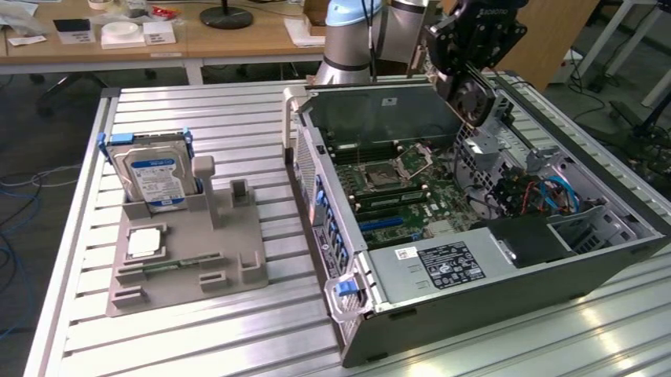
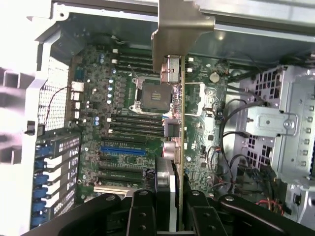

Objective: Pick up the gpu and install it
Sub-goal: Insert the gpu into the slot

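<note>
The gpu, a green card with a black round fan on one face, hangs on edge above the open computer case, near its far end. My gripper is shut on the card's upper edge. In the wrist view the gpu shows edge-on as a thin green strip, with its silver end bracket at the far end. The black fingers of the gripper clamp it from both sides. Beneath the card lies the motherboard with a blue slot off to the side of the card's edge.
A grey fixture on the slatted table at the exterior view's left holds an upright hard drive. Inside the case are the power supply, a drive cage and loose cables. A desk with clutter stands behind.
</note>
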Robot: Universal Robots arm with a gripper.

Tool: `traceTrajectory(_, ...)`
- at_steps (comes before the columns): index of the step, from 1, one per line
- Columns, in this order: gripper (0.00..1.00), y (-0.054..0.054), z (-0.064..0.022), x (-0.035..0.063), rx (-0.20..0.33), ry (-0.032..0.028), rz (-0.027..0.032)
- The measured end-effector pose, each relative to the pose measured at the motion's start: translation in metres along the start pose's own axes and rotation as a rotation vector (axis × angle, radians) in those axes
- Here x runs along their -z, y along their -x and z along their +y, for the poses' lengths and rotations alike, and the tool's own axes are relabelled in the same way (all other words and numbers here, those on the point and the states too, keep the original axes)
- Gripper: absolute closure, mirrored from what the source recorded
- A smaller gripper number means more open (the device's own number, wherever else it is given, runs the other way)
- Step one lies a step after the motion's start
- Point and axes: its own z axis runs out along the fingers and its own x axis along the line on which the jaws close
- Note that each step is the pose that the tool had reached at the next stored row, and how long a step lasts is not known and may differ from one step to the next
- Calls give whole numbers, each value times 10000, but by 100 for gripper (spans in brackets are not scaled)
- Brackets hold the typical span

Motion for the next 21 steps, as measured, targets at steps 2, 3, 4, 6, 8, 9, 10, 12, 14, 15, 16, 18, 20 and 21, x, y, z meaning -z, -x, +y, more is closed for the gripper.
traceTrajectory(2,72,0,0,0,338,6,11)
traceTrajectory(3,72,0,0,0,503,9,17)
traceTrajectory(4,72,0,0,0,657,13,22)
traceTrajectory(6,72,0,0,0,921,17,30)
traceTrajectory(8,72,-1,0,0,1170,22,39)
traceTrajectory(9,72,-1,0,0,1307,25,44)
traceTrajectory(10,72,-2,0,0,1428,27,47)
traceTrajectory(12,72,-2,0,0,1677,32,56)
traceTrajectory(14,72,-4,0,0,1928,36,64)
traceTrajectory(15,72,-4,0,0,2053,39,68)
traceTrajectory(16,72,-5,0,0,2190,41,73)
traceTrajectory(18,72,-6,0,0,2438,46,82)
traceTrajectory(20,72,-7,-1,0,2680,51,89)
traceTrajectory(21,72,-8,-1,0,2794,53,93)
